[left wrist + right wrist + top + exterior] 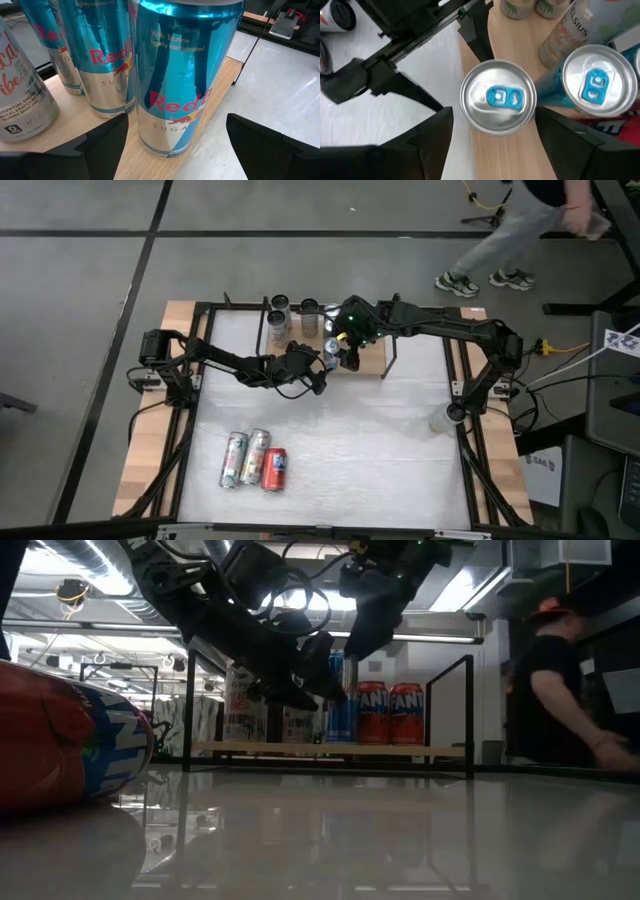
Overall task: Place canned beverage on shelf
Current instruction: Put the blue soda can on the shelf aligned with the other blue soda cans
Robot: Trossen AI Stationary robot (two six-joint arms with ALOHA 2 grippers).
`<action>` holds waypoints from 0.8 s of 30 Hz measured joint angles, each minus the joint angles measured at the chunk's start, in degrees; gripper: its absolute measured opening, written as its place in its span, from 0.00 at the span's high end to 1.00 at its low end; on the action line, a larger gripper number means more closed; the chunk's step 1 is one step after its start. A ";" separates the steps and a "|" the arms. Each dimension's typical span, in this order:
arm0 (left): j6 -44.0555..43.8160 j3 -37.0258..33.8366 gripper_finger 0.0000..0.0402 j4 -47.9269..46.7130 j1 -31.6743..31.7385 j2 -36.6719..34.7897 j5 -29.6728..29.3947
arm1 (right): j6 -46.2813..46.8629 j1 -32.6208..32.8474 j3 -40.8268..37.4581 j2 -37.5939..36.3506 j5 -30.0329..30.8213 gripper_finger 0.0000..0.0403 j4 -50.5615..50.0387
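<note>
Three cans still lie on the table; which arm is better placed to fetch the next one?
Probably the left. Its end effector is open beside the shelf, nearer the lying cans. The right end effector hangs over a shelved can.

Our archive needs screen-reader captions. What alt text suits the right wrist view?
Seen from above, a silver-topped can with a blue pull tab stands on the light-wood shelf board between the right tool's open dark fingers; a matching can stands beside it.

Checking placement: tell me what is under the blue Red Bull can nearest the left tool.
The Red Bull can stands upright on the shelf board, near its edge. The can's base hides the wood directly below. The left tool is open around it.
</note>
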 joint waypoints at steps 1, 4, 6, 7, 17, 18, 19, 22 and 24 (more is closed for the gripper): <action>0.00 0.00 0.18 -0.01 0.00 0.00 0.00 | 0.00 0.01 0.00 0.10 -0.11 0.31 0.19; 0.00 0.00 0.18 -0.01 0.00 0.00 0.00 | 0.53 -0.01 -0.02 0.73 -0.19 0.31 1.96; 0.00 0.00 0.18 -0.02 0.00 0.00 0.00 | 1.32 -0.01 -0.02 1.22 -0.03 0.31 2.31; 0.00 0.00 0.18 -0.03 0.00 -0.02 0.00 | 1.45 -0.01 -0.02 1.58 0.05 0.31 2.78; 0.00 0.00 0.18 0.17 0.00 -0.02 0.00 | 1.53 -0.01 -0.04 2.52 0.01 0.31 3.96; 0.02 0.00 0.18 0.16 0.00 -0.02 0.00 | 1.53 -0.01 -0.06 2.56 0.01 0.31 3.87; 0.01 0.00 0.18 0.17 0.00 -0.02 0.00 | 1.53 -0.01 -0.07 2.60 0.01 0.32 3.88; 0.00 0.00 0.18 0.17 0.00 -0.02 0.00 | 1.53 -0.01 -0.05 2.61 0.01 0.36 3.89; 0.00 0.00 0.18 0.16 0.00 -0.02 0.00 | 1.54 -0.05 -0.06 2.61 -0.02 0.40 3.93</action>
